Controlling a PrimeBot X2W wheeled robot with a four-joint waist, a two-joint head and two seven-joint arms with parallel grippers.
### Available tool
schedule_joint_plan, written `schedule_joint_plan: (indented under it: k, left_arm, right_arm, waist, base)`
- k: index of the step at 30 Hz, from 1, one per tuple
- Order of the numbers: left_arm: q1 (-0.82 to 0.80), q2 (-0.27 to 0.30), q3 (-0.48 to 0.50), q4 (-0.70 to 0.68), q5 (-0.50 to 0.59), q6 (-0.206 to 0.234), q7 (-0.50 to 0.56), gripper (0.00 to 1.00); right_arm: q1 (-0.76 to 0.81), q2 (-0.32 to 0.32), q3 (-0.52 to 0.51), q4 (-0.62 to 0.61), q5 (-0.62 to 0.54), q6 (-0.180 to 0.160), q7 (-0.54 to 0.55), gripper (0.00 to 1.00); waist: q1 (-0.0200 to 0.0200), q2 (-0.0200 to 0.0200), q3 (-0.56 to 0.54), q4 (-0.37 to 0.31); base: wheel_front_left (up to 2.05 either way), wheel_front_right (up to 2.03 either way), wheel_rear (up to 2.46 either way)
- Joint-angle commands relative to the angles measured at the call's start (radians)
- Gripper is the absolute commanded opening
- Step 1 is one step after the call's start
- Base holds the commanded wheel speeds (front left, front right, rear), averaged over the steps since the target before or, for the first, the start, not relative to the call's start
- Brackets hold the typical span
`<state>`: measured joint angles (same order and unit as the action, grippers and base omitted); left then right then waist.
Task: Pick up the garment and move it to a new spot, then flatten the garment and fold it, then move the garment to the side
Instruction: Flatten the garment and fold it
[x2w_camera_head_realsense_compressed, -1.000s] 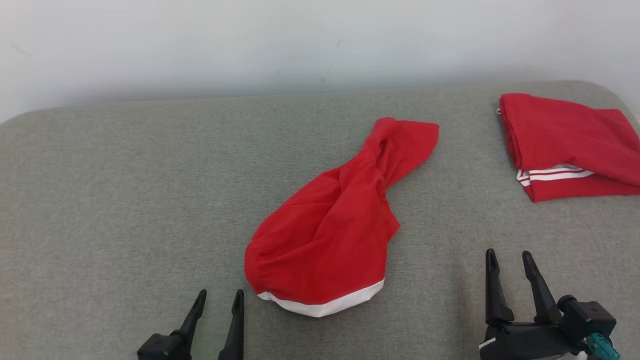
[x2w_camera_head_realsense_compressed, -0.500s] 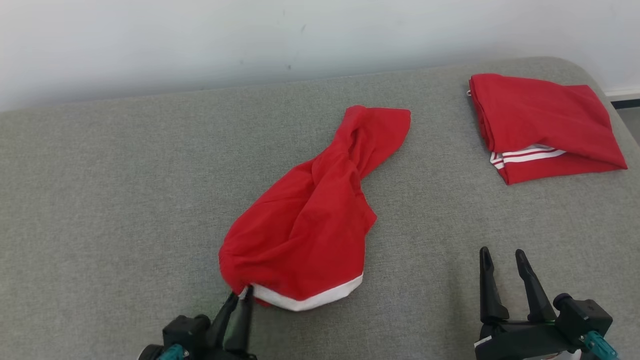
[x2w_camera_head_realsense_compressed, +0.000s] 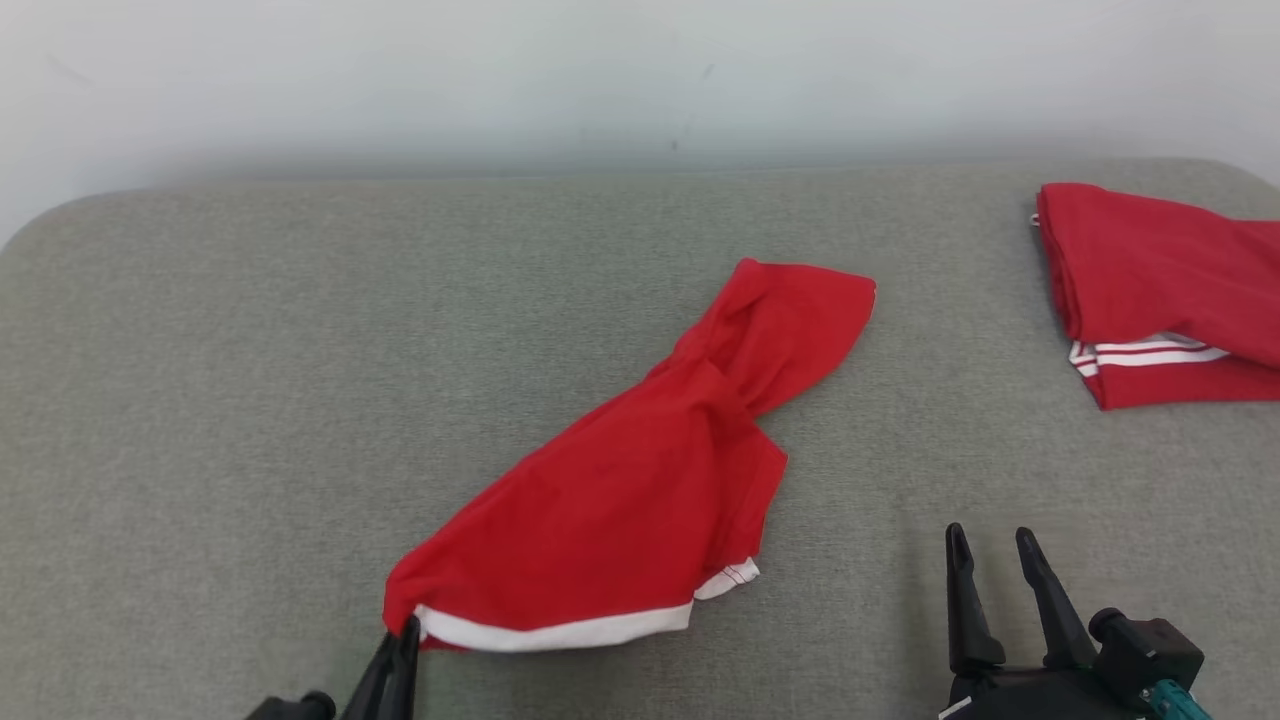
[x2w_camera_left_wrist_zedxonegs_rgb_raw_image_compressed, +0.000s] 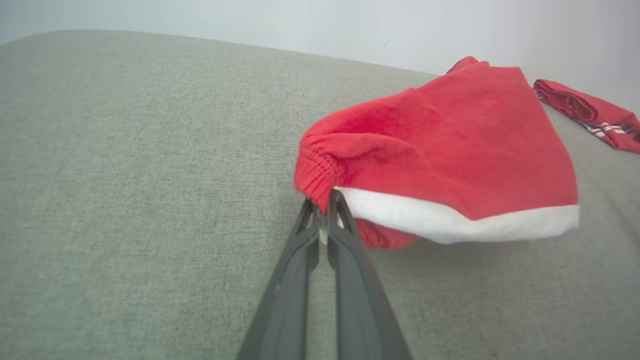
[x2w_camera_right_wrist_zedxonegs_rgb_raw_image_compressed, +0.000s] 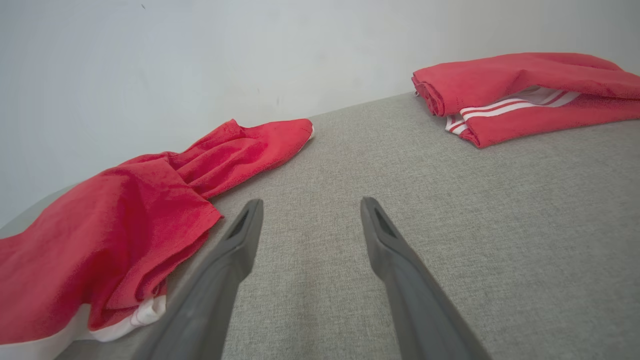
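Left hand (x2w_camera_left_wrist_zedxonegs_rgb_raw_image_compressed: 324, 212) clamped shut on the near-left hem corner of the garment (x2w_camera_head_realsense_compressed: 640, 480); garment lay mid grey upholstered surface (x2w_camera_head_realsense_compressed: 200, 400), long axis running from that corner away and rightward. Right hand (x2w_camera_head_realsense_compressed: 990, 535) open, empty, just right of the hem; left nearer.

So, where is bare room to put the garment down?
The left half of the cushion, from the wall to the garment, is bare. A narrower strip lies between the garment and the folded clothes. The far right corner is crowded.
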<state>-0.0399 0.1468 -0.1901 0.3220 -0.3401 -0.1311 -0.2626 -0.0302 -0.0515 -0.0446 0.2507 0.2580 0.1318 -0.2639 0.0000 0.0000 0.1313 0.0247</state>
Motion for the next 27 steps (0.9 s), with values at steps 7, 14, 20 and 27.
schedule_joint_plan:
  k: [7,14,20,27]
  left_arm:
    - [0.029,-0.013,0.002,0.011,0.024,0.002,-0.003,1.0]
    - [0.064,-0.058,0.093,-0.069,0.064,0.002,-0.003,1.0]
    - [0.086,-0.084,0.154,-0.106,0.11,0.002,-0.003,1.0]
    - [0.089,-0.096,0.151,-0.1,0.12,0.002,-0.003,1.0]
  right_arm:
    - [0.012,0.002,0.037,0.036,0.0,-0.003,0.0,1.0]
    - [0.006,0.002,0.122,0.085,0.001,-0.003,0.0,1.0]
    - [-0.032,-0.008,0.201,0.17,-0.041,-0.003,0.0,1.0]
    - [-0.112,-0.027,0.267,0.293,-0.087,-0.003,0.0,1.0]
  waist:
    - [0.0,0.0,-0.024,0.059]
    - [0.0,0.0,-0.045,0.088]
    - [0.0,0.0,-0.049,0.109]
    - [0.0,0.0,-0.037,0.142]
  base:
    - [0.0,0.0,0.0]
    - [0.0,0.0,0.0]
    - [0.0,0.0,0.0]
    - [0.0,0.0,0.0]
